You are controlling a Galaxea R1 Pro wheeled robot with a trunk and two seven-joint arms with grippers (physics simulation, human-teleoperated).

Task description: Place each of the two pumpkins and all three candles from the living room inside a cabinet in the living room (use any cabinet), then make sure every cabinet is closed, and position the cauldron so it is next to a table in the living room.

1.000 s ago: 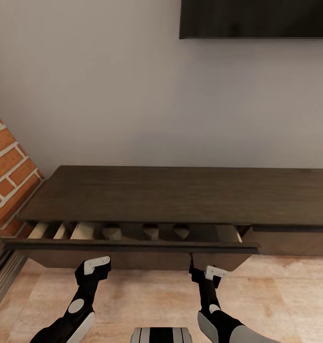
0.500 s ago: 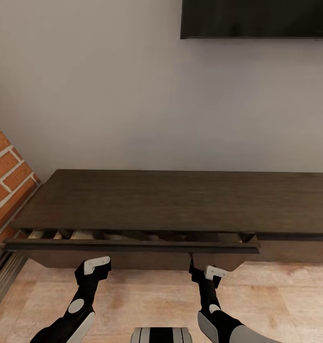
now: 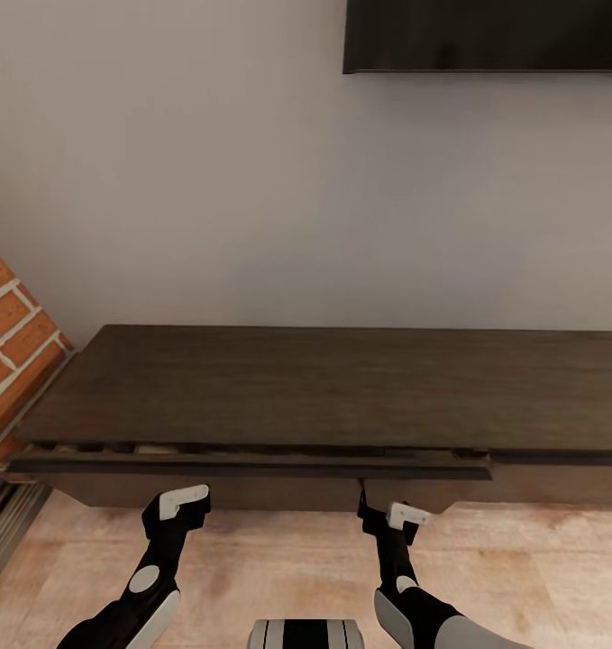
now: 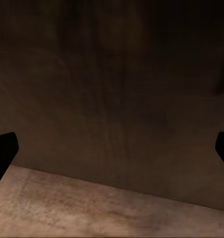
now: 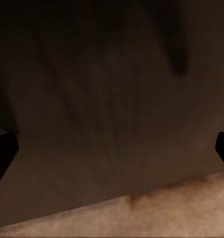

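1. Since the earlier frames, the drawer of the cabinet has been pushed nearly shut; only a thin gap remains.
2. Left gripper and right gripper are held wide open, empty, before the cabinet front.

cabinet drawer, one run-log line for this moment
cabinet drawer: narrow gap left | left gripper: open, empty, before the front | right gripper: open, empty | floor: wood
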